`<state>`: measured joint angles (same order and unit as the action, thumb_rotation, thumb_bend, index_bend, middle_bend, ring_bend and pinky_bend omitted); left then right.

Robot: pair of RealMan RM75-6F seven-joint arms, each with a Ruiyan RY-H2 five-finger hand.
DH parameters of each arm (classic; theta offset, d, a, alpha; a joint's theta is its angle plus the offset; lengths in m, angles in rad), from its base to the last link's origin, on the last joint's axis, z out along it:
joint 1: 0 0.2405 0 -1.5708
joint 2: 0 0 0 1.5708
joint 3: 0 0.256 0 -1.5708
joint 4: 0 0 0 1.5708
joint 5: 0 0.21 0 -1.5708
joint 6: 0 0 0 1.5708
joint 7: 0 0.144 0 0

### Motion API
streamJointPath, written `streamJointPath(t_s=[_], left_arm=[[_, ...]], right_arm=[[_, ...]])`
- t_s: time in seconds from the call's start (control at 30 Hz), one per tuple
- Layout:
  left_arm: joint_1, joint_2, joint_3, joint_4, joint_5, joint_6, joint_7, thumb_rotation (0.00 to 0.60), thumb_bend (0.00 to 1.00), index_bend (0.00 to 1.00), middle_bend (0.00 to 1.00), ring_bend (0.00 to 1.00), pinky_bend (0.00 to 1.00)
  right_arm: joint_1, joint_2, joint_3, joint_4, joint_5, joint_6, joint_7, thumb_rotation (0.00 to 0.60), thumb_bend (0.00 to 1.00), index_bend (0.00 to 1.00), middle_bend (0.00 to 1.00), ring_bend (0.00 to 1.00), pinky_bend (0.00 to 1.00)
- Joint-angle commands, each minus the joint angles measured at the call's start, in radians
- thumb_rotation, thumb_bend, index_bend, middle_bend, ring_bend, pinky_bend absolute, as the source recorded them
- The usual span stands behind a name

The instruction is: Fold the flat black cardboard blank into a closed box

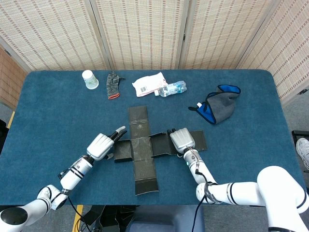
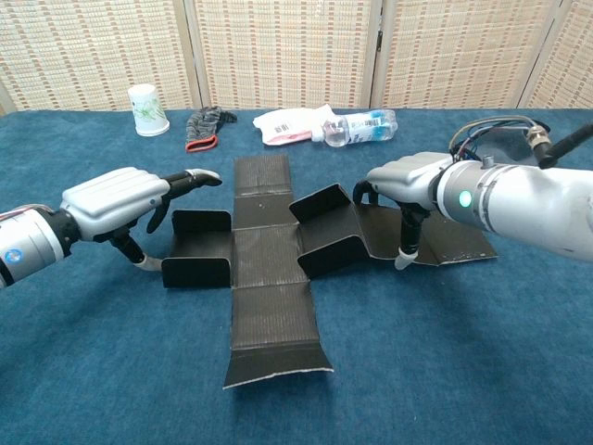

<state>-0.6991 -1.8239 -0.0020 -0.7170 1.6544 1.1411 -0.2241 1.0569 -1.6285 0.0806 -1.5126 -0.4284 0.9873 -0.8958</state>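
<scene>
The black cardboard blank (image 1: 143,153) (image 2: 268,269) lies as a cross in the middle of the blue table, with its left and right side flaps bent upward. My left hand (image 1: 102,145) (image 2: 123,195) hovers just left of the raised left flap (image 2: 196,246). Its fingers are spread and reach over the flap's top edge, and it holds nothing. My right hand (image 1: 181,139) (image 2: 408,183) sits over the right arm of the cross. Its fingers curl against the back of the raised right flap (image 2: 329,232), and its thumb points down onto the flat outer panel (image 2: 454,243).
Along the far side lie a paper cup (image 1: 90,79), a grey glove (image 1: 112,85), a white packet (image 1: 149,83) and a plastic bottle (image 1: 173,89). A blue and grey cloth (image 1: 219,107) lies at the back right. The table's front edge runs close below the blank.
</scene>
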Motion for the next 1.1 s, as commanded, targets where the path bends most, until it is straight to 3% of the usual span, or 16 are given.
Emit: streamJointPath(t_s=[0.03,0.5,0.77,1.1], left_arm=[[-0.004,-0.002,0.000,-0.004,-0.003,-0.002,-0.006,0.600,0.10,0.00,0.00,0.61,0.89],[-0.029,-0.014,-0.010,-0.019,-0.034,-0.033,-0.011,0.600,0.09,0.00,0.00,0.60,0.89],[-0.035,0.000,-0.035,-0.071,-0.060,-0.022,-0.109,0.600,0.10,0.00,0.00,0.60,0.89],[-0.040,0.057,-0.044,-0.167,-0.063,-0.004,-0.116,0.600,0.10,0.00,0.00,0.59,0.89]], right_arm=[[0.000,-0.001,0.001,0.001,-0.002,-0.001,0.002,0.600,0.17,0.19,0.28,0.83,0.94],[-0.011,-0.006,-0.002,0.017,-0.035,-0.021,0.033,0.600,0.17,0.19,0.28,0.83,0.94],[-0.020,0.000,-0.004,0.021,-0.070,-0.028,0.057,0.600,0.17,0.19,0.28,0.83,0.94],[0.001,0.038,-0.007,-0.009,-0.085,-0.047,0.031,0.600,0.17,0.19,0.29,0.83,0.94]])
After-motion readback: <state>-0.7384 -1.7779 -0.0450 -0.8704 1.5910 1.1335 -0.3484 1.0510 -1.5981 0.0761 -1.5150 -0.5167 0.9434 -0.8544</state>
